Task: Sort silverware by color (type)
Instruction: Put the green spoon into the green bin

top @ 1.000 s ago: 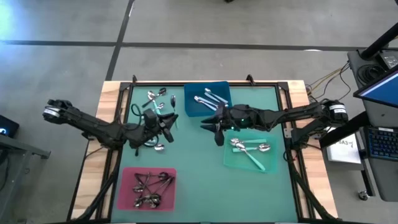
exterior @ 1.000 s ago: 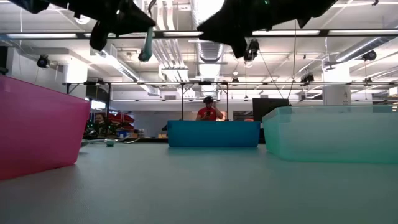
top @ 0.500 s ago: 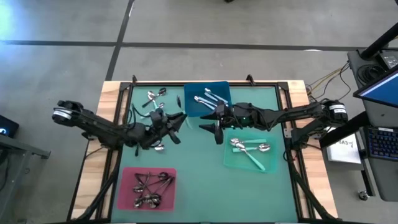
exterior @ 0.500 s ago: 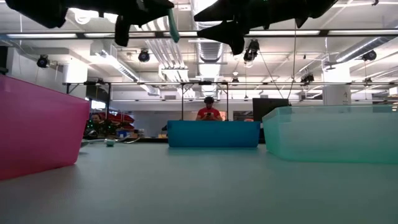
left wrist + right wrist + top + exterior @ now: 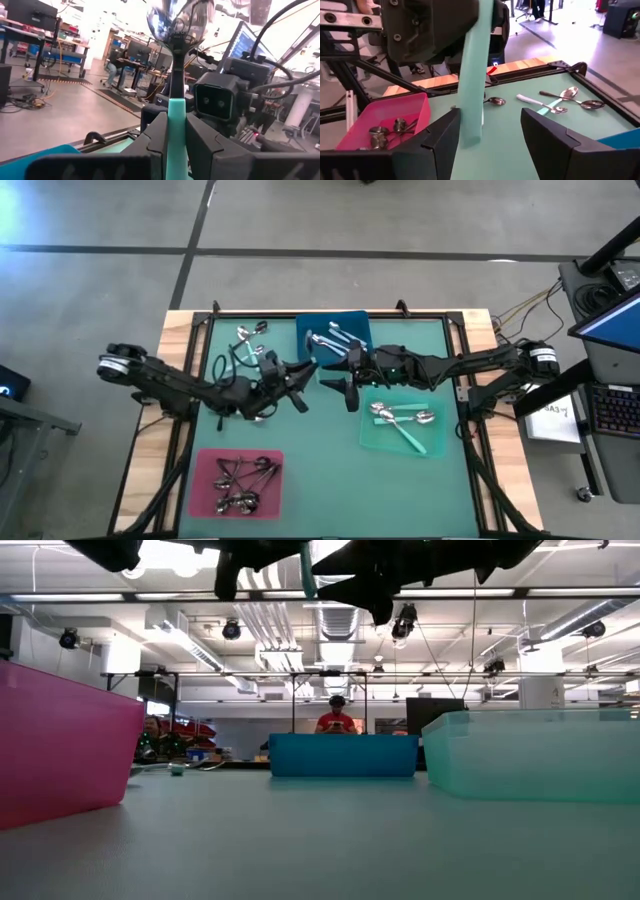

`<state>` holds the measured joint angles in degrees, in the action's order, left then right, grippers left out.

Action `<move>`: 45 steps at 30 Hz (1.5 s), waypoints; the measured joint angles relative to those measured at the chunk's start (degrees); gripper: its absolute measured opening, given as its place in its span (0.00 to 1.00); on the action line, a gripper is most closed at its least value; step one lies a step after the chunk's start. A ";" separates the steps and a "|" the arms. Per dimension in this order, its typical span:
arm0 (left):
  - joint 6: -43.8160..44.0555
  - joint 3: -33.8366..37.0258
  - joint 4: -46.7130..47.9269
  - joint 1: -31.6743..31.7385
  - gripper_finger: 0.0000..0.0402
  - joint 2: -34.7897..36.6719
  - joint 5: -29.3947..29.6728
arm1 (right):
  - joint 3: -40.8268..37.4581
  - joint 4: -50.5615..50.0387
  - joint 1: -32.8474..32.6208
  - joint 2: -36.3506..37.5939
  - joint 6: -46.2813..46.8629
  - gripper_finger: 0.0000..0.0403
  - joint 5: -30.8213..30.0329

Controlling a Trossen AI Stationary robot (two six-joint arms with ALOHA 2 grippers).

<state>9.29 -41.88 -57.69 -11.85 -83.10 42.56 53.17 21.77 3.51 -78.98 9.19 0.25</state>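
Smooth green matting (image 5: 330,450) lies below; beside the blue tray (image 5: 335,340), my left claw (image 5: 297,373) clamps a teal-handled spoon (image 5: 176,75) just in front of my right claw's (image 5: 338,379) spread fingers (image 5: 547,135).

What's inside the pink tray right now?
The pink tray holds a tangled heap of dark-handled spoons with shiny bowls. No teal handles show among them. They overlap, so an exact count and anything lying beneath the heap cannot be made out.
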 joint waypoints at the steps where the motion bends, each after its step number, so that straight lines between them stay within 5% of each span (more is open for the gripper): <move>1: -0.01 -0.43 0.45 0.03 0.07 -0.19 0.03 | 0.00 -0.01 0.00 0.00 -0.48 0.50 -0.26; 27: 1.78 -3.26 2.69 2.25 0.07 -3.15 -4.36 | 2.26 1.28 0.02 0.02 -3.28 0.49 -0.30; 31: 1.76 -3.44 2.35 2.45 0.07 -3.39 -4.74 | 2.25 1.19 0.02 0.02 -3.29 0.42 -0.32; 37: 0.86 -3.44 1.91 2.59 0.07 -3.39 -4.40 | 2.25 0.85 0.11 0.07 -4.25 0.14 -0.31; 45: 0.93 -3.44 5.05 2.61 0.17 -3.34 -4.16 | 2.25 -1.32 1.12 0.16 -6.06 0.09 -1.51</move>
<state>10.22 -45.32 -52.64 -9.24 -86.45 38.40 55.42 20.45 4.63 -78.82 3.13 -1.27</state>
